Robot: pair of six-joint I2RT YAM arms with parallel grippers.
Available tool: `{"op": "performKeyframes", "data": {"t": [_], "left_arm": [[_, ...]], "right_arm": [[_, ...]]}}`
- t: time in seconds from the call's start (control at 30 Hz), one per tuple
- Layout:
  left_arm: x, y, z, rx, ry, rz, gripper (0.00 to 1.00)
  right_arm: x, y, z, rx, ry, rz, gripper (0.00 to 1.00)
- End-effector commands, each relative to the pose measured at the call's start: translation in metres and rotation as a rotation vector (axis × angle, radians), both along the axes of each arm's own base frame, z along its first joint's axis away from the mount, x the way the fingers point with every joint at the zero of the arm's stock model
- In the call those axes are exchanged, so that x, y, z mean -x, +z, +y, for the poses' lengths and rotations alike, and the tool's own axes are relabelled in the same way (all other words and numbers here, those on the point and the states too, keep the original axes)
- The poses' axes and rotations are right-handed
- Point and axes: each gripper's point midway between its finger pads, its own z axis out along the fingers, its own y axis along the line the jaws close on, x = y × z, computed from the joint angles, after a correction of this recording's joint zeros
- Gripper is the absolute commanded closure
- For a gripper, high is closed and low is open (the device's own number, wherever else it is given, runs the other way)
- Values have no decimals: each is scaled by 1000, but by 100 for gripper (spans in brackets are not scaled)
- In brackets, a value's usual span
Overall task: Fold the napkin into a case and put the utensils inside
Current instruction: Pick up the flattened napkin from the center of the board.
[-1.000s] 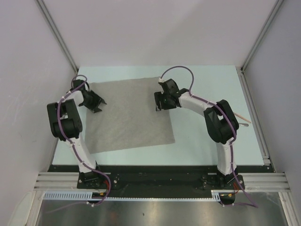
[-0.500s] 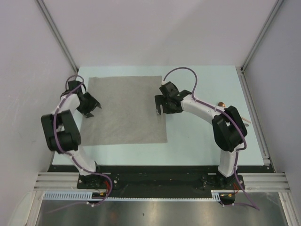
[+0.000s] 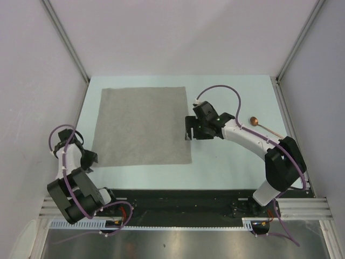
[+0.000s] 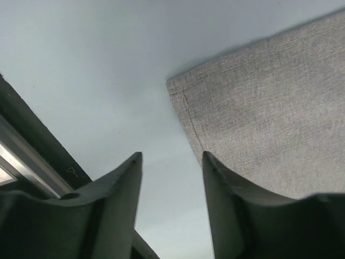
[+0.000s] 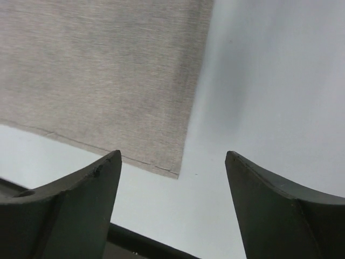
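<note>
Lying flat and unfolded, the napkin (image 3: 143,127) covers the left half of the table (image 3: 232,162). The left pincer (image 3: 89,159) sits near its near-left corner, jaws apart and empty. The right pincer (image 3: 188,128) stands at its right edge, wide open, holding nothing. The copper spoon (image 3: 264,124) lies well to the right.

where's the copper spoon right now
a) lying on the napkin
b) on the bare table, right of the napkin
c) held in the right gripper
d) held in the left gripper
b, the copper spoon lies on the bare table to the right of the flat napkin, beyond the right gripper, whose jaws stand open and empty.
</note>
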Motion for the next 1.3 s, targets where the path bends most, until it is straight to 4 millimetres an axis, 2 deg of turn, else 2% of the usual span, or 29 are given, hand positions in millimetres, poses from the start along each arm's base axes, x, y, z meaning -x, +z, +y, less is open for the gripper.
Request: {"op": "performKeyframes", "data": {"t": [0.0, 0.1, 0.13, 0.17, 0.2, 0.27, 0.37, 0.4, 0.47, 0.53, 0.57, 0.63, 0.7, 0.8, 0.93, 1.07, 1.2, 1.27], "left_arm": [[-13, 8, 16, -71, 10, -43, 53], [-15, 12, 19, -97, -21, -63, 55], [-17, 13, 17, -92, -31, -75, 53], [-18, 15, 15, -85, -37, -84, 51], [-20, 16, 11, -63, -45, -99, 50], [-17, 12, 4, -28, -30, -86, 42], [-15, 10, 0, 6, -16, -65, 40], [-16, 13, 2, -1, -11, -69, 40], [-20, 24, 12, -47, 4, -80, 39], [-20, 35, 21, -110, 20, -69, 36], [-17, 42, 31, -176, 36, -48, 35], [-10, 46, 37, -221, 75, -30, 33], [-6, 39, 40, -245, 99, -23, 33], [-1, 29, 39, -253, 127, -23, 34], [-12, 21, 43, -249, 111, -51, 37], [-23, 13, 43, -224, 57, -52, 45], [-19, 7, 42, -226, 56, -49, 45], [-18, 2, 35, -193, 41, -49, 45]], "right_arm": [[-5, 14, 16, -204, 58, 14, 33], [2, 12, 34, -293, 131, 35, 41], [13, 11, 49, -327, 187, 58, 42], [14, 13, 62, -364, 222, 51, 42], [17, 1, 69, -363, 234, 82, 46], [19, -1, 88, -382, 268, 82, 51], [22, -25, 96, -334, 278, 134, 61], [15, -22, 97, -321, 279, 123, 63], [11, -30, 91, -276, 248, 125, 64], [8, -28, 89, -272, 243, 120, 64], [9, -27, 85, -265, 240, 126, 64], [4, -25, 78, -243, 229, 108, 64], [-1, -19, 68, -230, 208, 106, 64], [-2, -8, 63, -259, 202, 114, 64], [-5, 10, 53, -253, 184, 126, 64], [-9, 15, 44, -260, 159, 120, 64], [-9, 12, 37, -272, 117, 129, 64], [-9, 18, 36, -291, 111, 113, 64]]}}
